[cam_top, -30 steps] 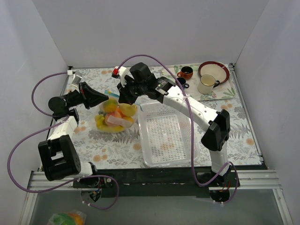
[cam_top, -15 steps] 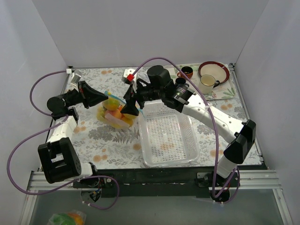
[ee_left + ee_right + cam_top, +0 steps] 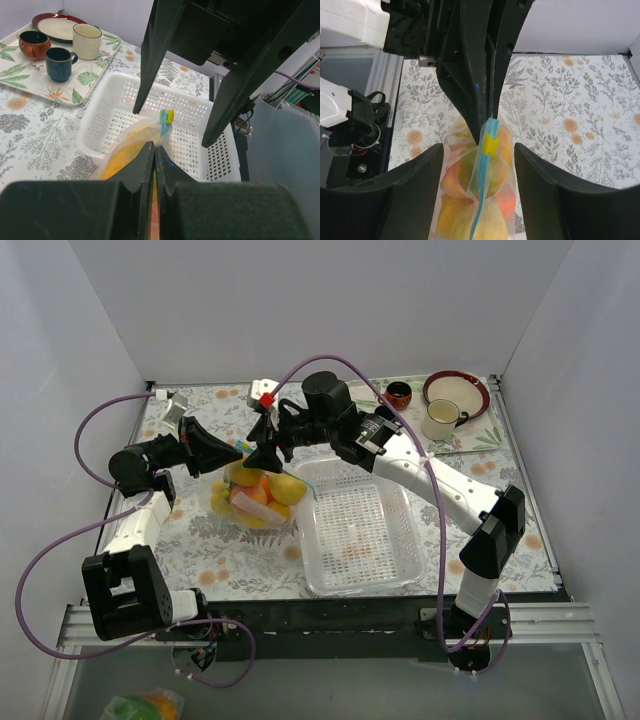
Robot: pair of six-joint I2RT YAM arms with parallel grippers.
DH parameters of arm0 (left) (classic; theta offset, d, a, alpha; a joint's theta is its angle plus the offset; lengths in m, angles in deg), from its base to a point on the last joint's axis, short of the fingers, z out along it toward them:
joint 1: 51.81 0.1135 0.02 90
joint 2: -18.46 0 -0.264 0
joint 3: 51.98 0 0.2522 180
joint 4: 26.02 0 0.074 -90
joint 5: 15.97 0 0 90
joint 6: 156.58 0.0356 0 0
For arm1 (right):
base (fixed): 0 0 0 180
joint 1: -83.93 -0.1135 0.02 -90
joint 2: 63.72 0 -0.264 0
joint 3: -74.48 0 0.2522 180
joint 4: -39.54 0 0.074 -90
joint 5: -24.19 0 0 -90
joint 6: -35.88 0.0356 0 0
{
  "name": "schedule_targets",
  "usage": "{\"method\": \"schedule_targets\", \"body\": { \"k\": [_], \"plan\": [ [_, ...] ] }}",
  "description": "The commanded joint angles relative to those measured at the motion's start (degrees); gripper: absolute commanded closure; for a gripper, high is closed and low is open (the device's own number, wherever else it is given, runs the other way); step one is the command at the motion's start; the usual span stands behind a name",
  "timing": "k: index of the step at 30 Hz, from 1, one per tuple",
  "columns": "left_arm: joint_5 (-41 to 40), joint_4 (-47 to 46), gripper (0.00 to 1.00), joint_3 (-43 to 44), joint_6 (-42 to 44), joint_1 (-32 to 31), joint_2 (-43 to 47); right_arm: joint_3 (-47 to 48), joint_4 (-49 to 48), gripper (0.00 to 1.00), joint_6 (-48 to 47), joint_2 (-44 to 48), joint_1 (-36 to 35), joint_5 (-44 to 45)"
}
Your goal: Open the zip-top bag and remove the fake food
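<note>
Field note: your floral-print tablecloth (image 3: 200,540) bore the white perforated plastic basket (image 3: 303,540), which had no fruit in it. Just left of it, the clear, crinkly zip-top bag (image 3: 255,495) was held up by its mouth. You could not tell whether its bottom rested on the cloth. The glossy orange and yellow fake food (image 3: 262,490) all sat inside the bag. Your left gripper (image 3: 154,147) was clamped tight on the pale blue zip strip (image 3: 482,200). Your right gripper (image 3: 478,147) stood wide, holding nothing, its fingers either side of the small yellow slider tab (image 3: 489,145). By my judgement the step was opening, with the zip apparently unbroken. The next move called for pinching that tab and drawing it along the strip while the left anchored. No brand, label or writing was readable.
</note>
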Motion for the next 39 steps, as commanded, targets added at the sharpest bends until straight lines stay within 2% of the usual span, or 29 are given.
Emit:
{"method": "schedule_targets", "body": {
  "k": [1, 6, 7, 8, 13, 16, 18, 19, 22, 24, 27, 31, 33, 35, 39],
  "plan": [
    [15.6, -28.0, 1.0, -0.4, 0.0, -0.4, 2.6, 5.0, -1.4, 0.41, -1.6, -0.6, 0.0, -3.1],
    [15.7, -28.0, 1.0, -0.8, 0.1, -0.4, 2.8, 4.4, -1.0, 0.63, -1.2, -0.7, 0.0, -4.4],
    [15.6, -28.0, 1.0, -0.9, 0.1, -0.3, 2.8, 4.1, -0.8, 0.71, -1.3, -0.7, 0.0, -4.2],
    [15.6, -27.9, 1.0, -0.8, 0.1, -0.4, 2.9, 3.4, -0.8, 0.74, -1.3, -0.7, 0.1, -4.0],
    [15.7, -27.9, 1.0, -1.0, 0.2, -0.3, 3.0, 2.4, -1.6, 0.82, -0.6, -0.2, 0.5, -4.0],
    [15.6, -27.9, 1.0, -1.0, 0.2, -0.4, 3.3, 2.6, -1.9, 0.82, -0.1, -0.6, 0.8, -3.2],
    [15.7, -27.9, 1.0, -1.1, 0.2, -0.5, 3.5, 2.6, -1.7, 0.73, 0.0, -1.1, 0.7, -1.9],
    [15.6, -27.9, 1.0, -1.3, 0.1, -0.6, 4.0, 2.7, -1.5, 0.63, 0.2, -1.3, 0.9, -1.2],
    [15.7, -27.8, 1.0, -1.2, 0.0, -0.7, 4.6, 2.7, -1.7, 0.56, 0.6, -1.6, 0.9, -1.0],
    [15.7, -27.8, 1.0, -0.9, -0.3, -0.6, 4.6, 2.7, -1.8, 0.55, 0.7, -1.9, 1.0, -1.3],
    [15.6, -27.8, 1.0, -0.9, -0.3, -0.7, 4.5, 3.0, -2.0, 0.64, 0.9, -1.9, 1.2, -2.3],
    [15.6, -27.8, 1.0, -1.0, -0.3, -0.8, 4.5, 2.6, -2.4, 0.82, 1.1, -1.4, 1.3, -2.7],
    [15.6, -27.9, 1.0, -1.2, -0.3, -0.8, 4.6, 1.8, -3.0, 0.86, 1.5, -0.8, 1.4, -2.9],
    [15.7, -27.9, 1.0, -1.3, -0.3, -0.8, 4.6, 1.4, -3.3, 0.87, 1.7, -0.3, 1.4, -3.4],
    [15.7, -27.9, 1.0, -1.5, 0.0, -0.8, 4.5, 1.6, -2.4, 0.79, 1.9, -0.3, 1.4, -3.9]
  ]
}}
